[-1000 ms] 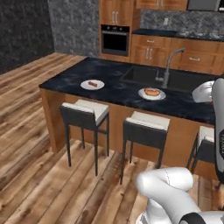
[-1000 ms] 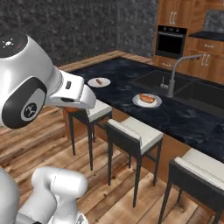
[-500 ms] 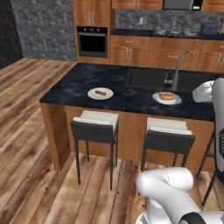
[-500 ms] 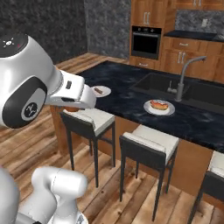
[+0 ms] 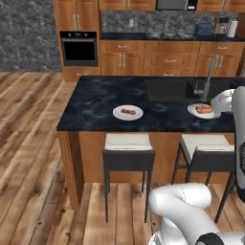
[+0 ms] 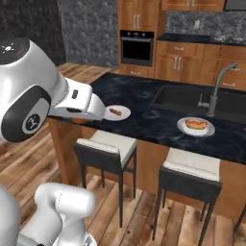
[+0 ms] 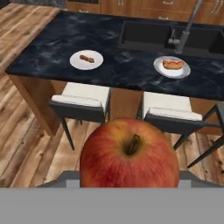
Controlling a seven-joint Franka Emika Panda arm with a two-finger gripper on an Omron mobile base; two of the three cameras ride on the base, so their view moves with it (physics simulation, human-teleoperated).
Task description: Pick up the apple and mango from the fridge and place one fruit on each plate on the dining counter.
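The apple, red-orange with a dark stem, fills the bottom of the hand view; my gripper is shut on it, its fingertips hidden behind the fruit. Beyond it lies the dining counter with its black marbled top. Two white plates stand on it: the left plate carries small brown bits, the right plate by the faucet carries an orange-red sausage-like piece. Both plates are well ahead of the apple. The mango and the fridge are out of view.
A sunken sink with a curved grey faucet sits behind the right plate. Three stools stand along the counter's near side. A wall oven and wooden cabinets line the back wall.
The whole scene has shifted: the base has driven, and the island now sits closer and more square-on, with the left plate nearer the middle of the views.
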